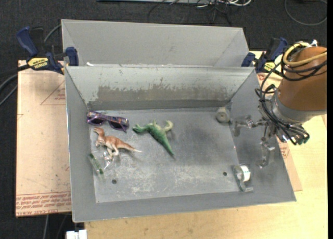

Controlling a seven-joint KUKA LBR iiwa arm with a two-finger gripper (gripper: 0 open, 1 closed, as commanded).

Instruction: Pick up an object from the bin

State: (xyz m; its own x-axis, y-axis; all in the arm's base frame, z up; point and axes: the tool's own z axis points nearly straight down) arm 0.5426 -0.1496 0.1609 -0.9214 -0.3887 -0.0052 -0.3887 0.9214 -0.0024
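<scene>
My gripper (266, 150) hangs over the bin's right sloping wall, below the orange-covered wrist. Nearest to it, a small silvery clear piece (241, 173) lies at the front right of the floor, slightly left of and below the gripper. A small grey round thing (223, 115) sits near the back right corner, to the gripper's upper left. I see nothing held by the gripper.
On the left half lie a green toy dinosaur (158, 132), an orange toy dinosaur (112, 142), purple sunglasses (107, 121) and a small green clear piece (97, 163). The bin's walls slope steeply at the back and right.
</scene>
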